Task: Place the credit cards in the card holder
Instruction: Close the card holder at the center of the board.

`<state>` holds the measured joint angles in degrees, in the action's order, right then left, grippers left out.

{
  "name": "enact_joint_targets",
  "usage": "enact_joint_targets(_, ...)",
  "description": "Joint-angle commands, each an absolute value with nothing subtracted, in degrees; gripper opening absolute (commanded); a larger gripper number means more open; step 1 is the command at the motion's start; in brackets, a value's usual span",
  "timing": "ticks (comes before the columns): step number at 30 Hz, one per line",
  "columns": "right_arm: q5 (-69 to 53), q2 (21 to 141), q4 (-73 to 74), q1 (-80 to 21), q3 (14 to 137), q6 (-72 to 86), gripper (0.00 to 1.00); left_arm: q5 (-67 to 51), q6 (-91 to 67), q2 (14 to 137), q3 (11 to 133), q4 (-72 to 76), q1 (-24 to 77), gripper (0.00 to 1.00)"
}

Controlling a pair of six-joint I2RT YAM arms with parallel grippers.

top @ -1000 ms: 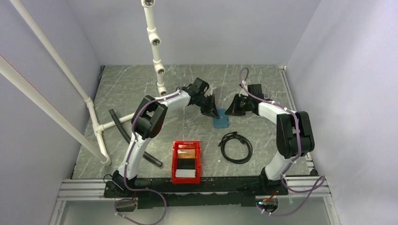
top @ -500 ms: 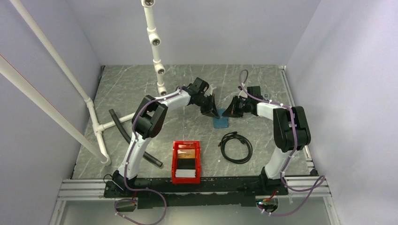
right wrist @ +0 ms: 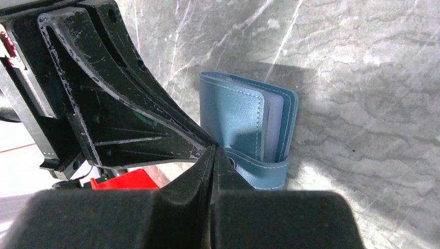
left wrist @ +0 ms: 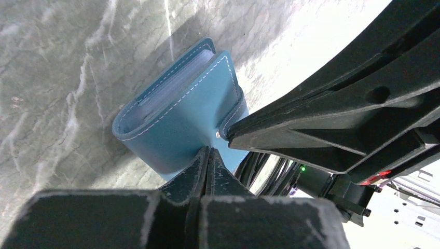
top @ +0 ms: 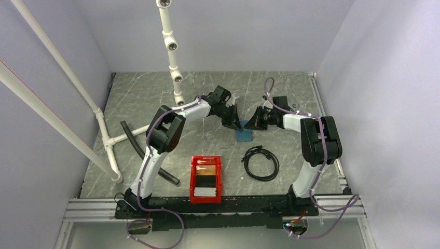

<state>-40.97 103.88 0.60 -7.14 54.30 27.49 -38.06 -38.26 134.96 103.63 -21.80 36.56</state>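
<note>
**gearhead_22:** ok, left to right, what have we got?

**tablecam:** Far left a black rubber hose [top: 129,136] lies on the grey marbled tabletop [top: 140,98]. Then near the front edge there's a red plastic bin [top: 193,181], and that's where the credit cards are: the orange-gold plastic card [top: 206,169] in the far half, the whitish stack of cards [top: 205,193] in the near half. They're well apart from the holder.

**gearhead_22:** and the arms?

**tablecam:** Both are reaching to mid-table, tips pointed at each other. The left gripper [top: 234,123] has its jaws pressed together, tip down at the edge of the small blue folding leather card holder [top: 243,136]. The holder lies folded on the table between the two grippers, clear sleeves peeking out of the open side, snap strap wrapped over onto the cover.

**gearhead_22:** right one the same?

**tablecam:** Yep, the right gripper [top: 250,124] has its jaws squeezed together too, tip right at that strap and almost touching the left tip. Can't tell if either is actually nipping any leather. Just nearer than that, a coiled black cable [top: 258,150].
</note>
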Motion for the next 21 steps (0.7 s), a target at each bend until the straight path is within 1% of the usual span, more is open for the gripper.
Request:
enact_joint_targets(1, -44.1, 104.9, -3.5, -7.4, 53.6, 29.5, 0.00, -36.6, -36.8, 136.8, 103.7, -22.5, 36.9, 0.00)
enact_joint_targets(4, -43.6, 103.6, -2.7, -7.3, 53.5, 27.6, 0.00, -37.1, -36.4, 136.8, 103.4, -22.6, 36.9, 0.00)
enact_joint_targets(6, -38.8, 101.0, 0.6, -7.6, 54.3, 24.3, 0.00, -37.3, -36.2, 136.7, 103.2, -22.5, 36.9, 0.00)
enact_joint_targets(7, -36.5, 99.7, 3.2, -8.0, 55.0, 22.3, 0.05, -37.3, -36.2, 136.7, 103.3, -22.6, 36.9, 0.00)
enact_joint_targets(9, -32.5, 97.7, 7.5, -9.0, 56.2, 18.9, 0.18, -37.5, -36.3, 136.8, 103.5, -22.5, 36.9, 0.00)
enact_joint_targets(15, -23.8, 93.4, 9.9, -12.7, 55.9, 14.0, 0.37, -37.2, -35.7, 136.4, 103.8, -23.3, 36.9, 0.00)
enact_joint_targets(18, -16.2, 91.8, 11.5, -16.3, 56.0, 10.9, 0.45, -36.9, -35.5, 136.1, 103.5, -23.3, 36.8, 0.00)
enact_joint_targets(21, -10.0, 92.3, 14.1, -18.5, 57.7, 9.9, 0.46, -36.9, -35.6, 136.1, 103.4, -23.4, 36.8, 0.00)
